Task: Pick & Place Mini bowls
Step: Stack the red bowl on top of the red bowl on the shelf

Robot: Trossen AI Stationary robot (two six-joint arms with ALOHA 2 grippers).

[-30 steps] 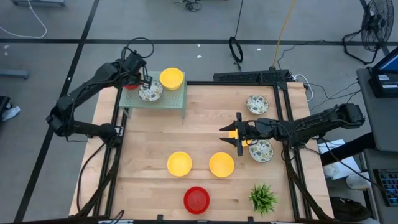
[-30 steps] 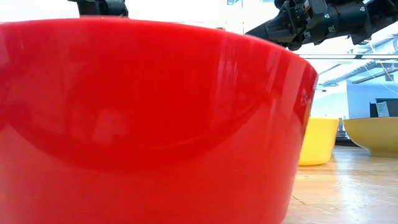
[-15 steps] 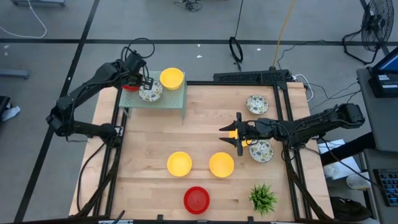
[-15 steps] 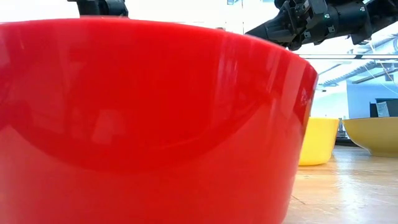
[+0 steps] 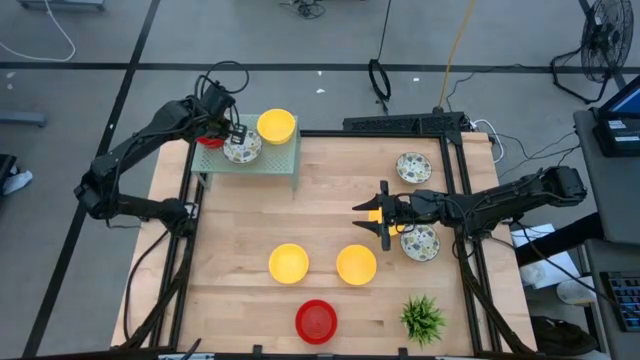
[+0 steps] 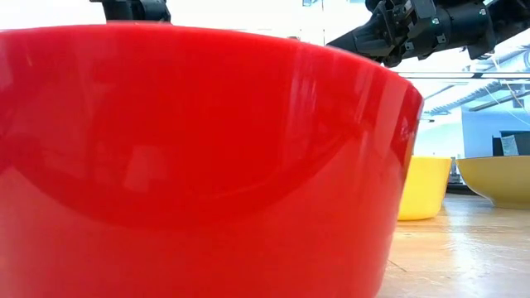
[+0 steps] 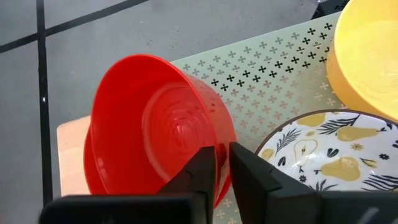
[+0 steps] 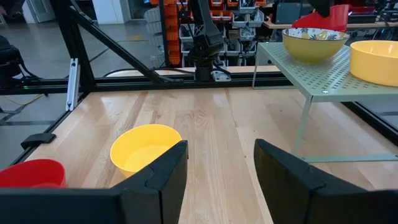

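Left arm is stretched out to the far left corner of the table, with the left gripper (image 5: pixel 222 130) over the pale green perforated shelf (image 5: pixel 270 160). In its wrist view the fingers (image 7: pixel 205 168) sit close together around the rim of a red bowl (image 7: pixel 155 127) that's tilted up on its edge and nested in a second red one at the shelf's corner. Gap looks narrow, but I can't tell whether it's actually clamped or letting go.

Right beside that is a white bowl with a pear pattern (image 5: pixel 242 148), then a yellow bowl (image 5: pixel 276 126), both on the shelf.

Right arm reaches in from the right side, well above the middle of the table. The right gripper (image 5: pixel 384 216) has its fingers partly open and empty, above a yellow bowl (image 5: pixel 374 212).

Two more yellow bowls (image 5: pixel 288 262) (image 5: pixel 356 265) sit on the light wooden tabletop (image 5: pixel 330 200), a red bowl (image 5: pixel 316 320) near the front edge, two patterned ones (image 5: pixel 413 167) (image 5: pixel 420 243) on the right, and a small green plant (image 5: pixel 423 318) at the corner.

No readable writing. Grey floor with cables around.
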